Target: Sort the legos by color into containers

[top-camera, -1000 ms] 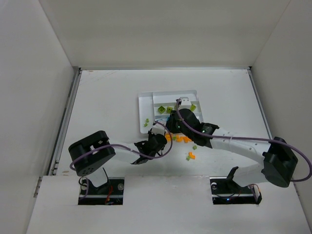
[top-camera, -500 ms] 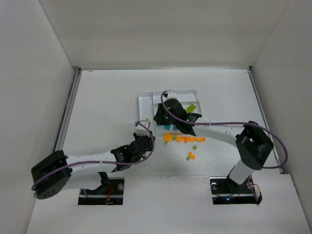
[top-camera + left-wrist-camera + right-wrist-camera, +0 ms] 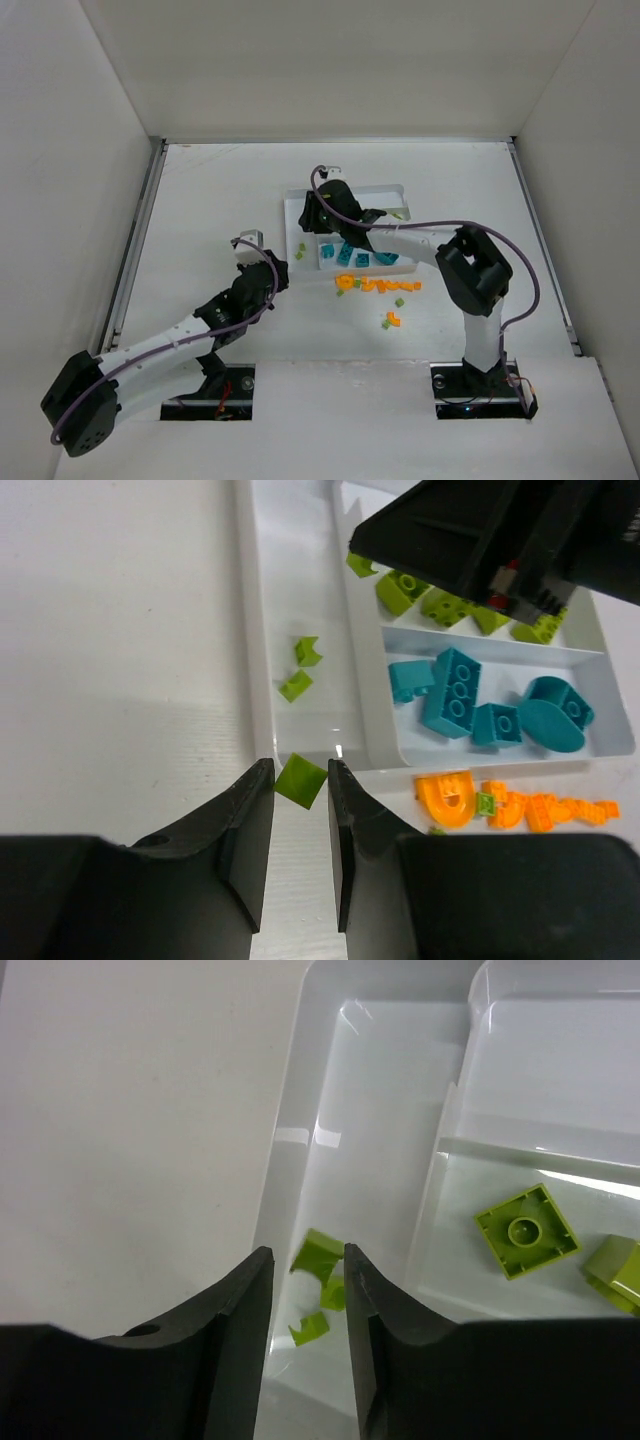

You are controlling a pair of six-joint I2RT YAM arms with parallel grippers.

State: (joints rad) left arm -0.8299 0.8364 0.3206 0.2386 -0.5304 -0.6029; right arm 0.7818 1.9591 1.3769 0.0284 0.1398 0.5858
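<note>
The white tray lies mid-table and also shows in the left wrist view and the right wrist view. My left gripper is shut on a small lime green brick, just outside the tray's near left corner. My right gripper hangs over the narrow section. Its jaws are slightly apart, and a lime brick is falling from between them. Two more lime bricks lie below it. Teal bricks fill one long section. Lime bricks fill another.
Several orange bricks lie in a row on the table by the tray's near edge, with a tiny green one among them. An orange and a green brick lie nearer the bases. White walls enclose the table.
My left gripper has pulled back from the loose pile and swung left to the tray's near left corner. My right gripper has moved from the tray's near side to its far left part.
</note>
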